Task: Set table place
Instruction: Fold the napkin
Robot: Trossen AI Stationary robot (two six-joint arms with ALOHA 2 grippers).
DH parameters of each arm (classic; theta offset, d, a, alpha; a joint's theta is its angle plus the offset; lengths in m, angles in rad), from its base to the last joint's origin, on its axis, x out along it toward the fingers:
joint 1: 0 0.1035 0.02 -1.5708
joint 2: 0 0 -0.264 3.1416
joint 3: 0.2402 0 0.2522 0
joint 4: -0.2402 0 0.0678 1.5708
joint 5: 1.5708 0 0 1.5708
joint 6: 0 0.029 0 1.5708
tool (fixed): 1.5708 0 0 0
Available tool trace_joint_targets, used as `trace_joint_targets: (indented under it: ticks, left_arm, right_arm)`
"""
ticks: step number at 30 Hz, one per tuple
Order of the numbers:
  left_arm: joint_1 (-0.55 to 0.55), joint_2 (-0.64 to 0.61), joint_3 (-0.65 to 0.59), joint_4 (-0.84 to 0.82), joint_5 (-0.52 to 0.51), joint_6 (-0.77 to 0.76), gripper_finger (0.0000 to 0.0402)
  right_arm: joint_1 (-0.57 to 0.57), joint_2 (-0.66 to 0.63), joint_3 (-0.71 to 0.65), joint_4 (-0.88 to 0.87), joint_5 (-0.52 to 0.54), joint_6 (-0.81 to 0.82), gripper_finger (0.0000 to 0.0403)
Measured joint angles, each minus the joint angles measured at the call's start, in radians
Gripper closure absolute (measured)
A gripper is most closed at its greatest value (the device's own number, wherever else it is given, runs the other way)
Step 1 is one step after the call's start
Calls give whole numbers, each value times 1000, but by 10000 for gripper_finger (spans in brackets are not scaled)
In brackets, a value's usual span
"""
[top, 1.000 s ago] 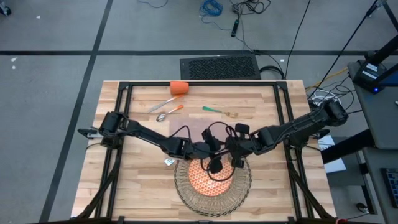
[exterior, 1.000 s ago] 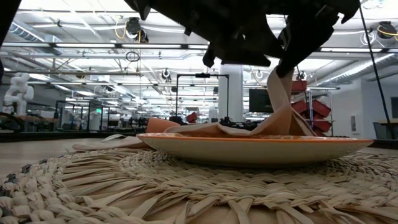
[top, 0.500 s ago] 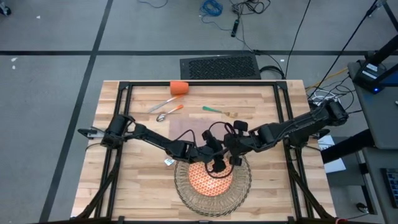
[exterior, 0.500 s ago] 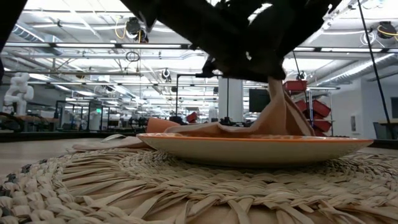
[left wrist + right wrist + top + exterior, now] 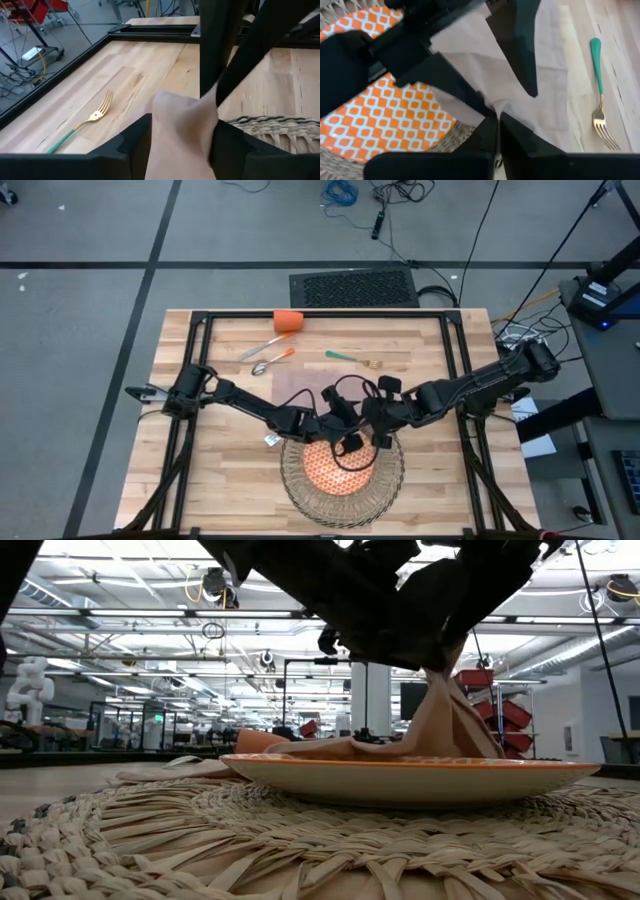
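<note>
The beige napkin [image 5: 305, 388] lies with its far part flat on the table [image 5: 230, 470] and drapes over the far rim of the orange-patterned plate [image 5: 385, 117]. The plate sits on the round wicker placemat [image 5: 300, 840]. My right gripper [image 5: 497, 117] is shut on the napkin above the plate and pulls it into a peak [image 5: 445, 710]. My left gripper [image 5: 182, 122] stands open, level, with that raised cloth between its fingers. My right gripper pinches a bunched fold of the napkin [image 5: 492, 106] between its two fingers, slanting down from the table's right. The cloth rises taut to the fingers while its lower part stays on the plate and table. My left gripper has the raised cloth [image 5: 182, 140] filling the gap between its fingers; whether they touch it I cannot tell.
A green-handled fork [image 5: 350, 358] lies just beyond the napkin. Farther left on the far side lie the orange-handled knife [image 5: 265, 346] and spoon [image 5: 272, 361], and the orange cup [image 5: 287, 321] lies on its side near the far edge. A small tag [image 5: 270, 440] lies left of the placemat.
My left gripper has tipped, rolled a little and come in around the napkin's raised part, which earlier hung free from my right gripper. The peak now stands bunched between the left fingers; the napkin's lower part has stayed on the plate.
</note>
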State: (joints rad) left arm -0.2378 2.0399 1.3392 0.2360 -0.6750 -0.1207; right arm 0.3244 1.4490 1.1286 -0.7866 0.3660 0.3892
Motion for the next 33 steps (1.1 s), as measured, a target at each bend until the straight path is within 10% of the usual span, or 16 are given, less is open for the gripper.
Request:
trace_joint_targets:
  ticks: [18, 33]
  left_arm:
    - [-7, -2, 0, -77, 58, 76, 401]
    - [-5, -144, -2, -323, 73, 111, 401]
  right_arm:
    - [48, 1, -1, -30, -100, 47, 392]
    - [101, 1, -74, -11, 79, 132, 215]
